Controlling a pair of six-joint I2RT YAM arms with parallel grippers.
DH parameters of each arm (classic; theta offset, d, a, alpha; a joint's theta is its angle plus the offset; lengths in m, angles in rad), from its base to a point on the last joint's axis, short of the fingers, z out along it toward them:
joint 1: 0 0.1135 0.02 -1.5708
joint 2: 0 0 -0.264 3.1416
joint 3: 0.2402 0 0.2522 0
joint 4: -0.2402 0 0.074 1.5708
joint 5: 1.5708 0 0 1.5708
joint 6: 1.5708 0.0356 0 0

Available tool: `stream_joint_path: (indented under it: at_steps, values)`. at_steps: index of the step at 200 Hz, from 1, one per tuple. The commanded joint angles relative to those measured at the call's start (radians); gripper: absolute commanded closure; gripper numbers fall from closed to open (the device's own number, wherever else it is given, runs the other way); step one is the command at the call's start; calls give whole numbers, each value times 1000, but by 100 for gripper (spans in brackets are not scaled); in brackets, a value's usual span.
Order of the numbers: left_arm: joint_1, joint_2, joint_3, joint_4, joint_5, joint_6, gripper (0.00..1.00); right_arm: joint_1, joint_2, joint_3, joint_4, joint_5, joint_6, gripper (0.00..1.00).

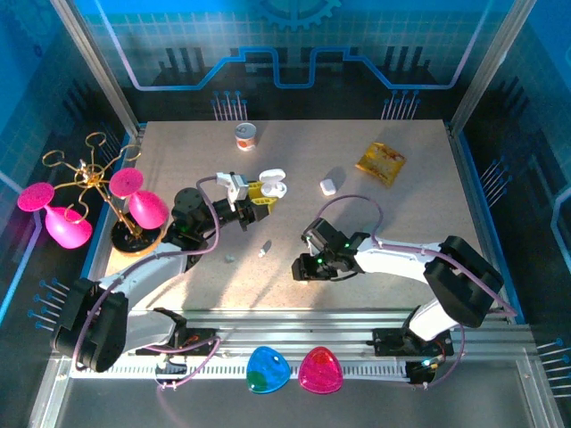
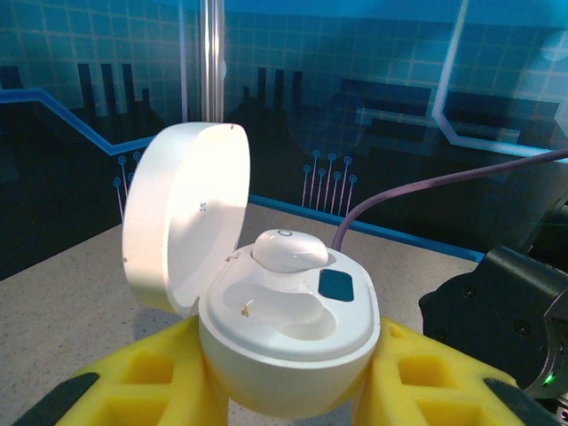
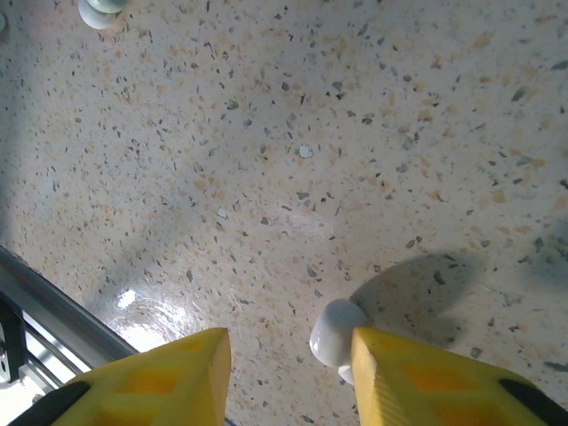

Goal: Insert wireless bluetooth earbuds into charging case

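My left gripper (image 1: 256,194) (image 2: 288,377) is shut on an open white charging case (image 1: 272,185) (image 2: 288,333), held upright between its yellow fingers (image 2: 155,373). The lid (image 2: 182,217) stands open to the left. One white earbud (image 2: 286,250) sits in the far slot; the near slot (image 2: 271,311) is empty. My right gripper (image 1: 303,266) (image 3: 286,348) is open, low over the table. A white earbud (image 3: 335,335) lies on the table against the inner side of its right finger (image 3: 417,382). Another earbud (image 1: 264,249) lies between the two grippers.
A closed white case (image 1: 328,185), a yellow snack packet (image 1: 381,163) and a small cup (image 1: 246,135) lie farther back. A gold stand with pink glasses (image 1: 134,209) is at the left. A small white piece (image 3: 102,11) lies ahead of the right gripper. The table's metal edge (image 3: 53,311) is close.
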Motion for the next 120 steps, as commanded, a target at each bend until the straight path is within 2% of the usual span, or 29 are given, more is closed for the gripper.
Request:
stream_joint_path:
  at_steps: [1,38,63,80,120]
  values:
    - [12,-23,-19,6,-9,22,76,-5,10,32,-36,23,-31,63]
    - [20,-40,-28,-9,-63,20,76,31,-2,90,-182,165,-59,62]
    - [38,-45,-37,-12,-157,12,75,101,24,176,-345,360,-48,63]
    - [54,-42,-50,17,-198,0,75,145,65,239,-450,475,11,69]
    - [75,-35,-49,43,-193,-11,75,241,182,372,-588,582,81,71]
